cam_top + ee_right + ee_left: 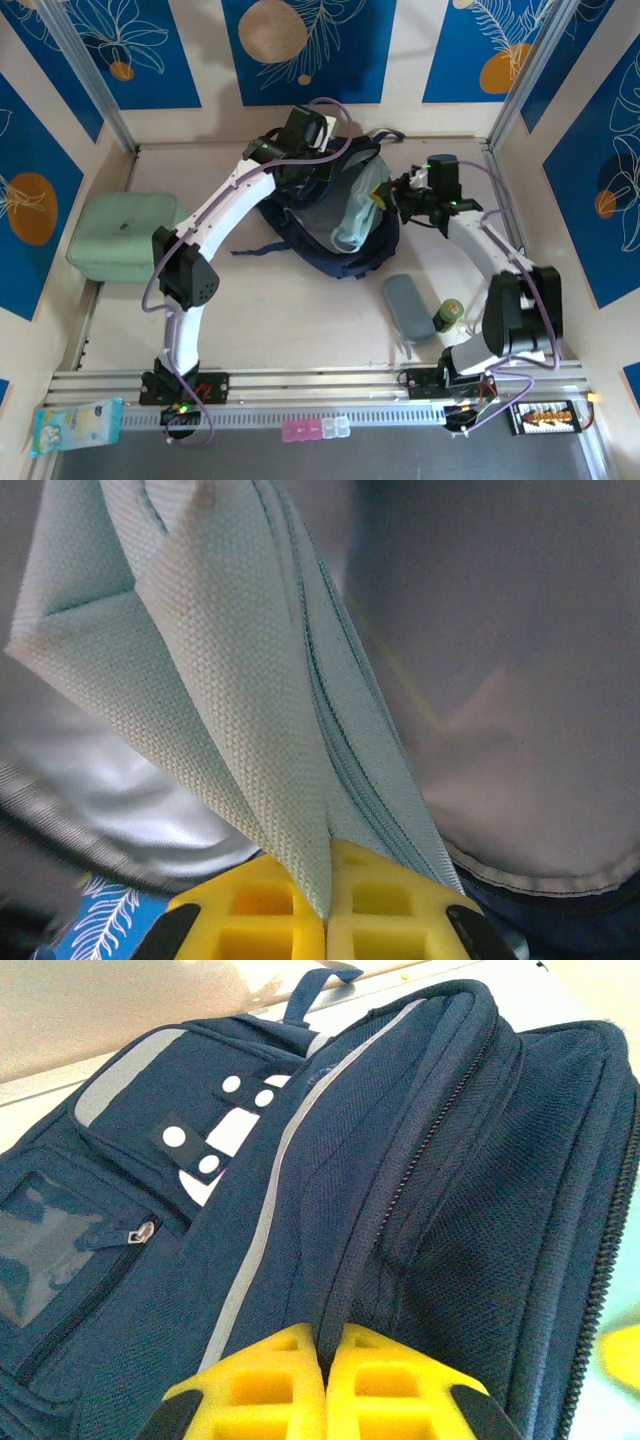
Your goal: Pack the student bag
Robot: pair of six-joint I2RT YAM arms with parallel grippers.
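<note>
Nearest us: flat grey pouch (408, 306) and green-lid jar (449, 318), at 4 o'clock from the bag (345, 262); jar label unreadable. Bag sits mid-table, mouth open, its far rim partly hidden under the left arm. Left gripper (325, 1352) clamped on the bag's navy coarse-weave zipper seam. Right gripper (328, 882) pinched on pale mint woven fabric (200, 680) with a zip, at the bag's 3 o'clock; we can't tell what item, it's cut off. Rounded mint case (125, 237) at 9 o'clock.

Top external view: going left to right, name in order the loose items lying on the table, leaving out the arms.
mint-green case → student bag → grey-blue pouch → small green-lidded jar
</note>
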